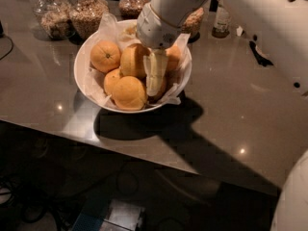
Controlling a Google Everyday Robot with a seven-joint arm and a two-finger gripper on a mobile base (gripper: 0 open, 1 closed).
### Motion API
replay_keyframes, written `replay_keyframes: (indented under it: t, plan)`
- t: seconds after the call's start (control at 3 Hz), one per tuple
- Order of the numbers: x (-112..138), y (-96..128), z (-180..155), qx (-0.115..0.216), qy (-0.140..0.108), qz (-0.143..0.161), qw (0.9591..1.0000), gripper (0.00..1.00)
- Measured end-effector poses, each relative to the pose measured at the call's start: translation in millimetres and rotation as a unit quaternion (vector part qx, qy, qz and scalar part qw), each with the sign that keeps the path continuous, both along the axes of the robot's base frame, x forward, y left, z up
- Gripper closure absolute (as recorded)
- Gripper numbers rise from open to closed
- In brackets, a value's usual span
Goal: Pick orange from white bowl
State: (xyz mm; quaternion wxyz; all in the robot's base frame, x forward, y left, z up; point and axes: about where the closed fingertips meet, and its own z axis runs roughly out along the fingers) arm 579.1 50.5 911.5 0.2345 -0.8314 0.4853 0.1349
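The white bowl [83, 76], lined with crinkled white paper, stands on the grey counter and holds several oranges. A large, paler orange [129, 93] lies at the front. A deeper-orange fruit with a dark stem mark [106, 56] lies at the back left, and another orange [134, 60] sits in the middle. My gripper [155, 83] reaches down at a slant from the white arm into the bowl. It is just right of the front orange and in front of the middle one. It hides most of a fruit on the right side of the bowl.
Glass jars of grains [87, 13] stand behind the bowl at the back left, and a small bottle [221, 20] at the back right. The counter's front edge [144, 160] runs diagonally below the bowl. The white arm [260, 18] spans the upper right.
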Motion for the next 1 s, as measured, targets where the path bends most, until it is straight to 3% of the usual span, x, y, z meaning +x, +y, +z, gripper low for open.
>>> replay_keyframes:
  t: [0.33, 1.0]
  plan:
    - [0, 0, 0, -0.009, -0.001, 0.004, 1.0000, 0.19]
    - [11, 6, 11, -0.017, -0.016, 0.020, 0.9995, 0.65]
